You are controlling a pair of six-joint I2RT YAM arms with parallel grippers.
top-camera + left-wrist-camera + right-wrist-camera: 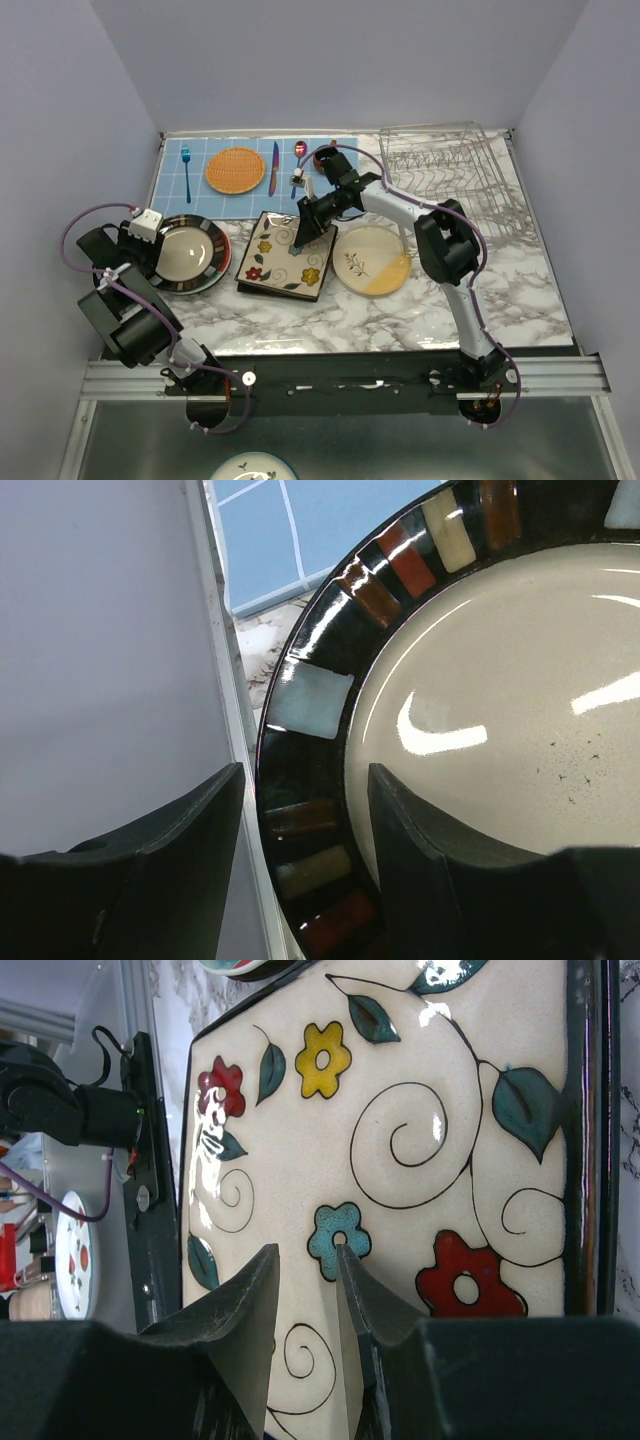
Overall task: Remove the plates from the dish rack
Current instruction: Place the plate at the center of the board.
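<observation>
The silver wire dish rack (452, 168) stands at the back right with no plates showing in it. Plates lie flat on the marble table: a round stripe-rimmed plate (187, 252) (480, 710) on top of another at the left, a square flowered plate (285, 257) (400, 1110) on top of another in the middle, and a round cream-and-yellow plate (372, 260) to its right. My left gripper (155, 248) (306, 775) is open, its fingers straddling the striped plate's left rim without touching it. Just above the flowered plate, my right gripper (302, 238) (306, 1252) hovers open with nothing between its fingers.
A blue placemat (330, 145) at the back holds an orange woven mat (238, 170), a fork (186, 160), a knife (274, 168), a spoon (300, 152) and a small dark-red cup (326, 156). The left wall (100, 680) stands close beside the striped plate. Another plate (250, 468) lies below the table's front edge.
</observation>
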